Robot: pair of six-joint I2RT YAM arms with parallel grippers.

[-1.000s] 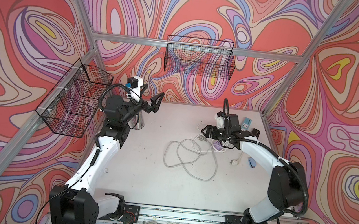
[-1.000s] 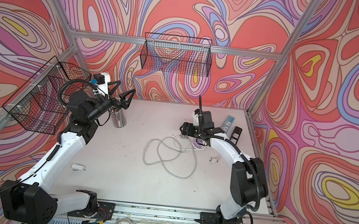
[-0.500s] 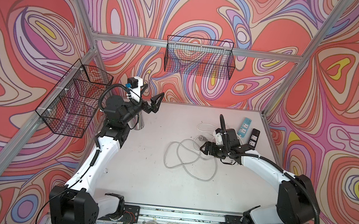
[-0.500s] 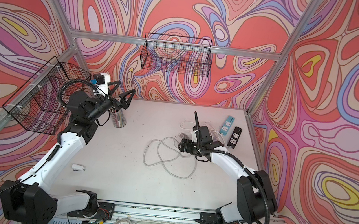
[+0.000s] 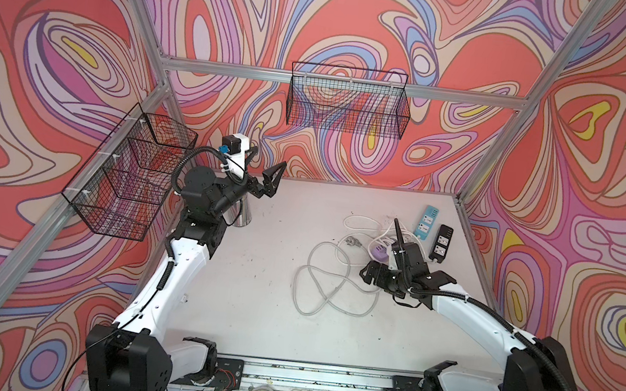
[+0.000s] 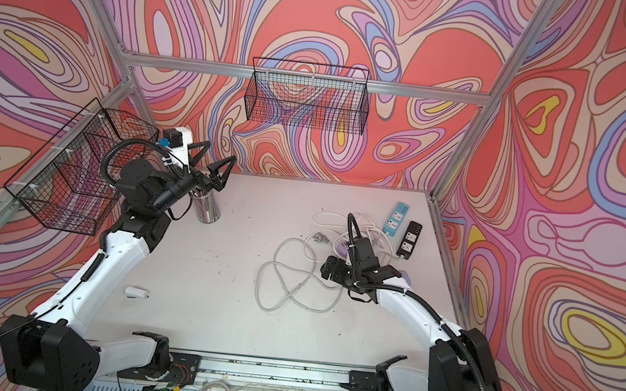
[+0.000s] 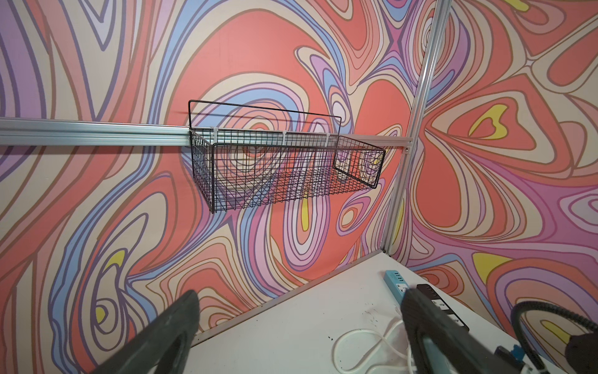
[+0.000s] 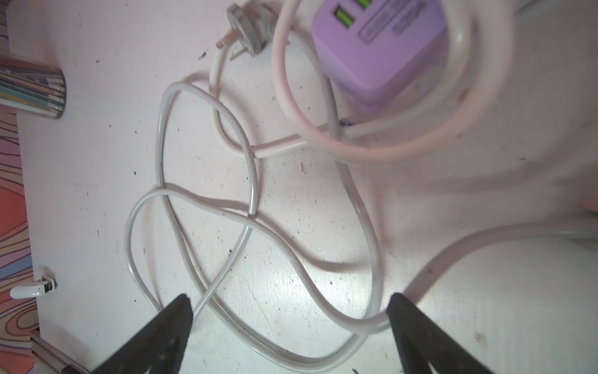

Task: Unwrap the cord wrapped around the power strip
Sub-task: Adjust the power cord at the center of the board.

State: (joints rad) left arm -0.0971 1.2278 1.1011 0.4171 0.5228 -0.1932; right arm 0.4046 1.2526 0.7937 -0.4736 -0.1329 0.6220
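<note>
Both hands stand spread, holding nothing: your left hand point(image 5: 267, 162) high at ten o'clock, your right hand point(image 8: 288, 301) over the loose cord point(image 8: 207, 200), six o'clock of the purple power strip point(image 8: 378, 48).

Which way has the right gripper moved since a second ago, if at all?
Yes. The right gripper has pulled away from the blue power strip toward the front rail, jaws open.

Purple power strip point(image 8: 378, 48): we see it blurred and cropped at the frame edge. In both top views the right arm point(image 5: 410, 256) covers part of it. Small white object point(image 6: 136, 292): too small for us to identify.
</note>
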